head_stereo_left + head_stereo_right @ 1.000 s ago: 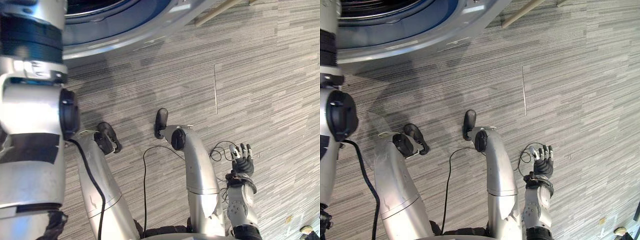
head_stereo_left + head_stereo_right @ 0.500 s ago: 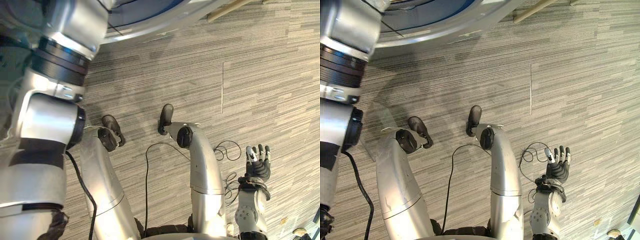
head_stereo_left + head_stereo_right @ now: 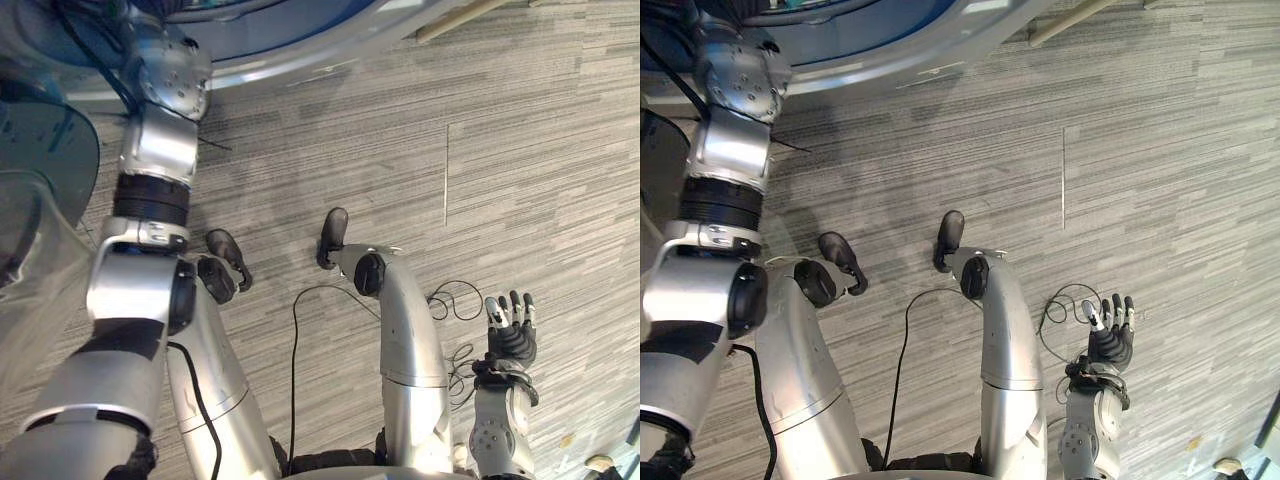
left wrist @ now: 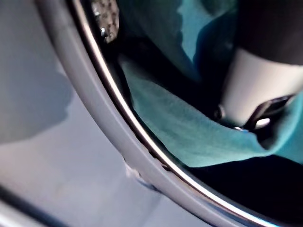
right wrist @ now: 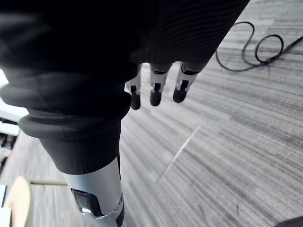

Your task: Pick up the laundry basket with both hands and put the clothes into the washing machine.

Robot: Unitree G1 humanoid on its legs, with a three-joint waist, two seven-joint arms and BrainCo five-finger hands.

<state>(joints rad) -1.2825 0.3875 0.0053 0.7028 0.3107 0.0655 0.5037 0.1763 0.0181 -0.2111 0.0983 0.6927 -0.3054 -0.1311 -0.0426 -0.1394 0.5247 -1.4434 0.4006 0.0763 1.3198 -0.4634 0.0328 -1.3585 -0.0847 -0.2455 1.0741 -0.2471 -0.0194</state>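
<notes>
Two hands, two different states. Of these the left hand (image 4: 255, 78) is up inside the washer (image 3: 300, 45), just past the chrome rim (image 4: 109, 109) of its opening. Teal cloth (image 4: 189, 137) lies against it in the dark drum; whether it grips that cloth or merely touches it I cannot tell. By contrast the right hand (image 3: 510, 335) hangs well away from the washer, over the floor (image 3: 540, 150). It is released, its fingers (image 5: 154, 92) straight and holding nothing.

By my reading the task is far along: at least one piece of cloth is inside the washer, so loading is under way or near its end. What is left, probably, is to free the cloth and draw the arm out.

How much cloth is in the drum is hard to make out, since the washer's opening is cut off at the edge of the eye views. I cannot judge where the basket stands or whether more clothes wait in it.
</notes>
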